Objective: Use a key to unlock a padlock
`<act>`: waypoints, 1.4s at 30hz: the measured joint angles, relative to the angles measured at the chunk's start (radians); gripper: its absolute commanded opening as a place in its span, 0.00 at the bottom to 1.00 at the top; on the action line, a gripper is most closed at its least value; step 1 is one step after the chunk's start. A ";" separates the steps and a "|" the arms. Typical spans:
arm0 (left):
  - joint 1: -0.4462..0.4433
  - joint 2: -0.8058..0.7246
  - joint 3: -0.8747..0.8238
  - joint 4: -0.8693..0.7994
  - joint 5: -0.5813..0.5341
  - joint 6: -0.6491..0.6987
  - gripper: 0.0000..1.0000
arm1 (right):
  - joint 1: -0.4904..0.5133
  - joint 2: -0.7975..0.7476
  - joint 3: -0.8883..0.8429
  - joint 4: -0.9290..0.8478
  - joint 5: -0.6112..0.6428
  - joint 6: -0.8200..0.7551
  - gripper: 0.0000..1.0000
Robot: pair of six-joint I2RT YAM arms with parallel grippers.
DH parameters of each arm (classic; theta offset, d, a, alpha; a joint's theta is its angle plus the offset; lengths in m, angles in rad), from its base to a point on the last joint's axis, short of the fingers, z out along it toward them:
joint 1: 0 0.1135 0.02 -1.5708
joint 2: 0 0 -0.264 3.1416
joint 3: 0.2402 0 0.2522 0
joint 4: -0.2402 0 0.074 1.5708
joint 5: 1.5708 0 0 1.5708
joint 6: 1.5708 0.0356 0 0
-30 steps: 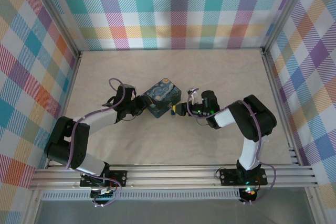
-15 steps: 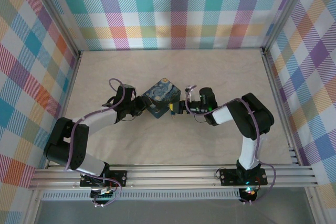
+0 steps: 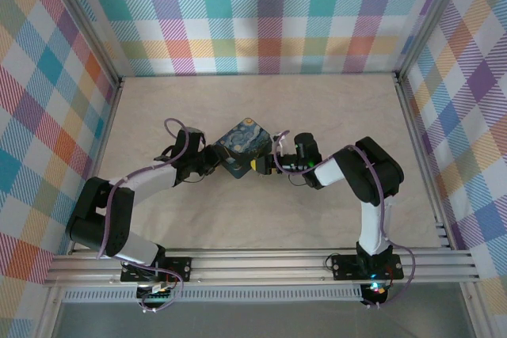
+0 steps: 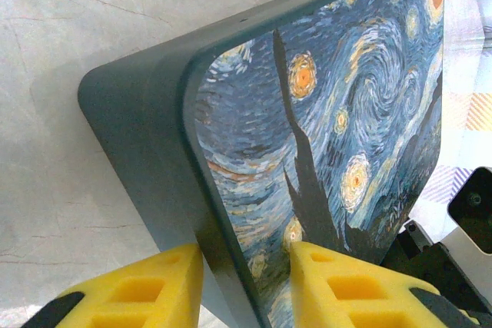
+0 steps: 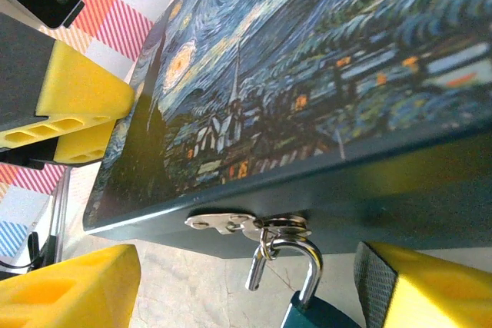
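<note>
Start nearest, at the right gripper (image 5: 250,270): spread wide, holding nothing, with one yellow pad on either side of the padlock (image 5: 314,317). Find that padlock hanging by its thin shackle from the silver hasp (image 5: 223,223) on the front wall of the box (image 5: 323,74), over the tabletop (image 5: 192,282). Note the free end of the shackle standing open out of the lock body; cannot make out the keyhole.

Look further across the painted lid to the left gripper (image 4: 246,257): closed narrow on the opposite corner of the box, one pad on the side wall, the other on the lid, pinning it.

Judge the step as lining up on the lock, with unlocking already done. To do it well:
- Hold the box pinned hard against twisting.
- Steady the lock body before turning anything.
- Approach slowly and square to the front wall.
- Avoid knocking the shackle sideways, likely to swing freely on the hasp.
</note>
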 measured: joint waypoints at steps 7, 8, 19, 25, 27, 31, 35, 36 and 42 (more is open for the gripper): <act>0.000 0.000 0.000 0.000 0.000 0.000 0.34 | 0.004 0.004 0.000 0.020 -0.024 0.018 0.67; 0.000 0.000 0.000 0.000 0.000 0.000 0.34 | 0.004 0.004 0.000 0.023 -0.029 0.021 0.66; 0.000 -0.001 0.002 -0.008 0.000 0.000 0.34 | 0.004 0.004 -0.003 0.029 -0.056 0.031 0.55; 0.000 -0.003 0.003 -0.016 0.000 0.000 0.34 | 0.004 0.005 -0.010 0.035 -0.066 0.042 0.52; 0.000 -0.004 0.005 -0.021 0.000 0.000 0.34 | 0.004 0.005 -0.014 0.047 -0.076 0.046 0.52; 0.000 -0.004 0.006 -0.023 0.000 0.000 0.34 | 0.004 0.005 -0.018 0.068 -0.092 0.047 0.50; 0.000 -0.004 0.007 -0.024 0.000 0.001 0.34 | 0.004 0.005 -0.021 0.068 -0.099 0.047 0.48; 0.000 -0.004 0.007 -0.025 0.000 0.000 0.34 | 0.004 0.005 -0.021 0.068 -0.100 0.047 0.47; 0.000 -0.004 0.008 -0.026 0.000 0.001 0.34 | 0.004 0.011 -0.022 0.067 -0.102 0.045 0.40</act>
